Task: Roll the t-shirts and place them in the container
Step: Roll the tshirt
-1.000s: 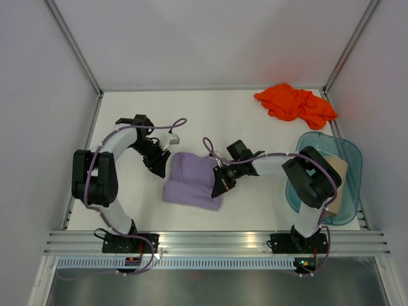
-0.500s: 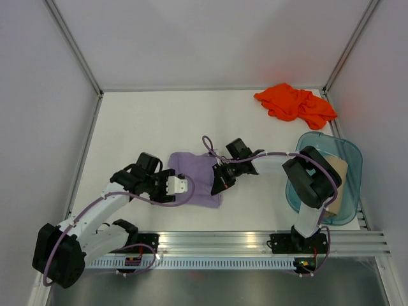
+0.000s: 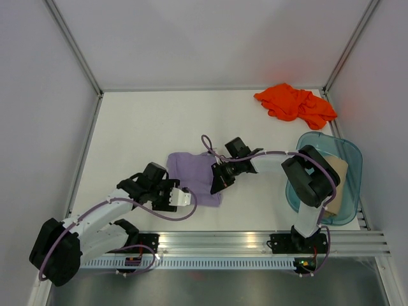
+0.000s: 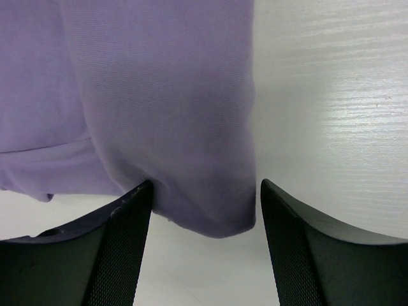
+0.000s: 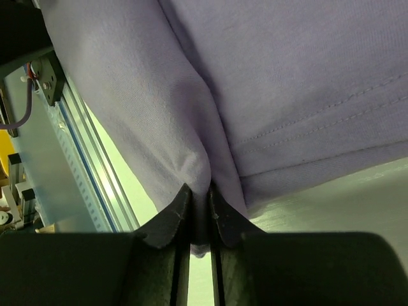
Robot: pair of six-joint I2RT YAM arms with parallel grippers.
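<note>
The lavender t-shirt lies folded in a small rectangle at mid-table. My right gripper is at its right edge, shut on a fold of the cloth. My left gripper is open at the shirt's near left corner; in the left wrist view that corner hangs between the two spread fingers and only brushes the left one. The orange t-shirt lies crumpled at the back right. The beige t-shirt sits in the teal tub.
The translucent teal tub stands at the right edge, beside the right arm's elbow. The aluminium rail runs along the near edge, close in front of the left gripper. White walls enclose the table.
My left arm swung from the shirt's far left side down to its near left corner and lowered there, jaws open. The right gripper kept its hold and shifted slightly left.
</note>
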